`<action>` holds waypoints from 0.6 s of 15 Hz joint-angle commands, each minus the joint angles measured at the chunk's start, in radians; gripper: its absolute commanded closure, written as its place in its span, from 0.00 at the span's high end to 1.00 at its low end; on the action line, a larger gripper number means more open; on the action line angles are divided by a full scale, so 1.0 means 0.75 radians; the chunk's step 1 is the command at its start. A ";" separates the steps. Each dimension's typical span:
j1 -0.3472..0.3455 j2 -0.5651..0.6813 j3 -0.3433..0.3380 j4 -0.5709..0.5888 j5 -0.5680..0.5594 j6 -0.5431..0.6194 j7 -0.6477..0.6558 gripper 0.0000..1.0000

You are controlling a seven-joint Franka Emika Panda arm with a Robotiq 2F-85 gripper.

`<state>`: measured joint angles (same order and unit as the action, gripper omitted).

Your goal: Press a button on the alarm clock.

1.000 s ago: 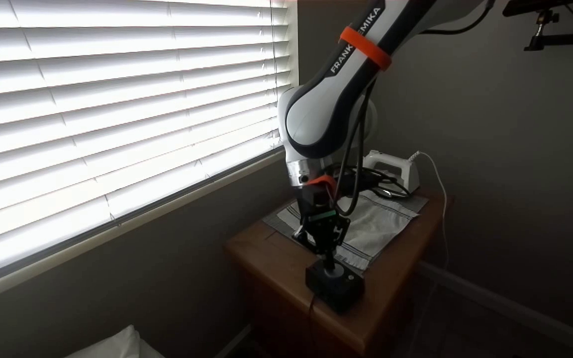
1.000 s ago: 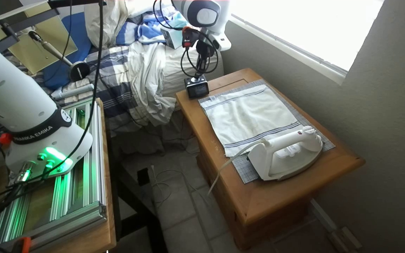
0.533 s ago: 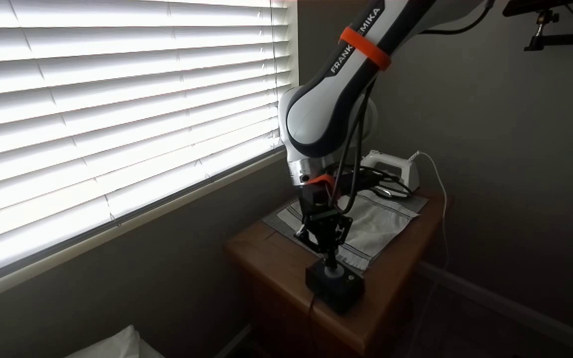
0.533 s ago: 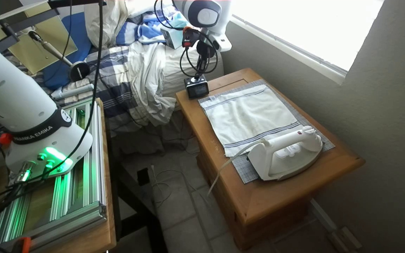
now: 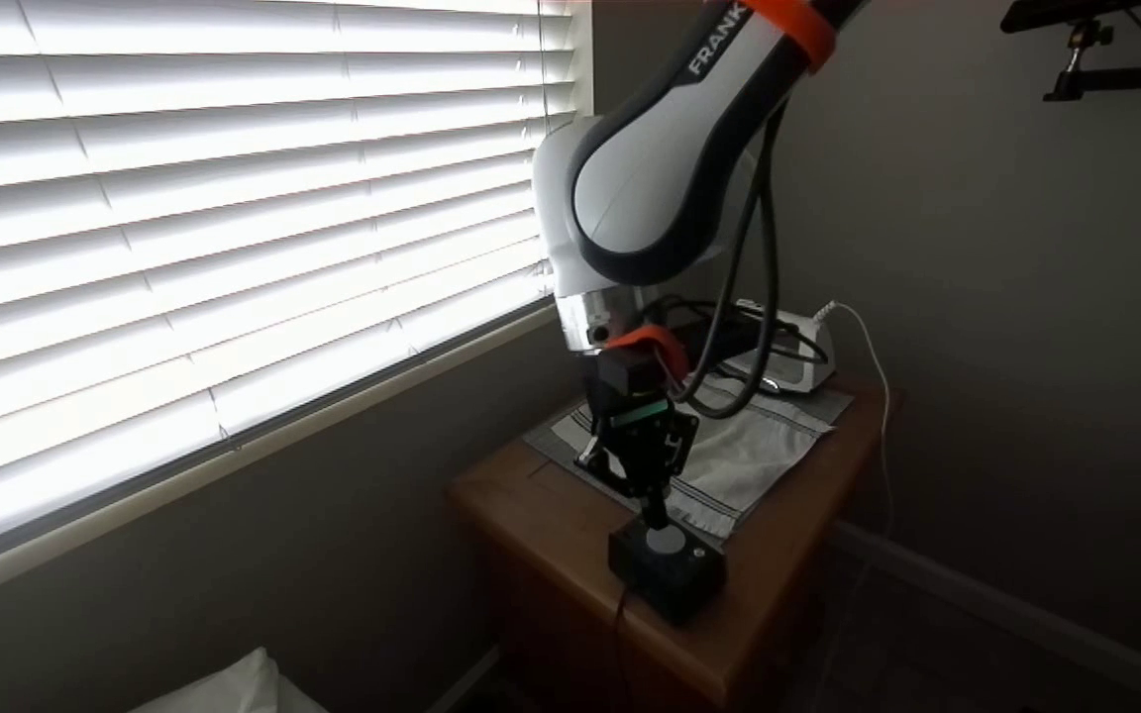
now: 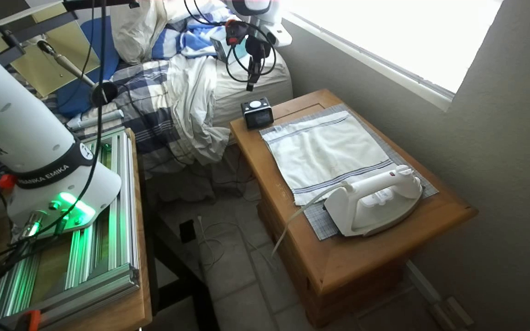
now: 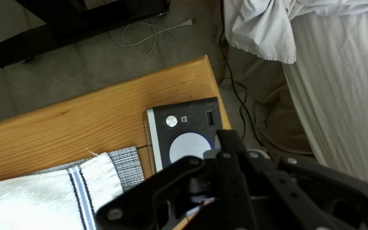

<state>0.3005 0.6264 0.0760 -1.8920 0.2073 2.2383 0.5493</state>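
The alarm clock is a small black box at the corner of the wooden nightstand. It also shows in an exterior view. In the wrist view, the clock has a large round pale button with a blue rim and a small silver button. My gripper is shut and empty, pointing down, with a visible gap above the clock. In the wrist view its closed fingertips appear beside the round button, over the clock's edge, and the gripper hides part of the clock.
A white towel lies on a grey mat on the nightstand. A white iron with a cord stands at the far end. A bed is beside the clock's end. A window with blinds and wall are close to the arm.
My gripper was down on the clock's round button in the earlier frames. It has since risen off it and shifted slightly, still shut. The clock has not moved.
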 commanded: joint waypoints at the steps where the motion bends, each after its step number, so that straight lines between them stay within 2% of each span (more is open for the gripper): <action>1: 0.118 -0.233 -0.077 -0.184 -0.203 -0.034 0.171 0.00; 2: 0.136 -0.279 -0.085 -0.212 -0.280 -0.051 0.194 0.11; 3: 0.152 -0.329 -0.094 -0.239 -0.369 -0.093 0.219 0.27; 6: 0.127 -0.477 -0.040 -0.329 -0.537 -0.217 0.129 0.46; 9: 0.065 -0.622 0.026 -0.435 -0.557 -0.214 -0.088 0.66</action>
<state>0.3927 0.2899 0.0519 -2.1086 -0.1720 2.0780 0.6066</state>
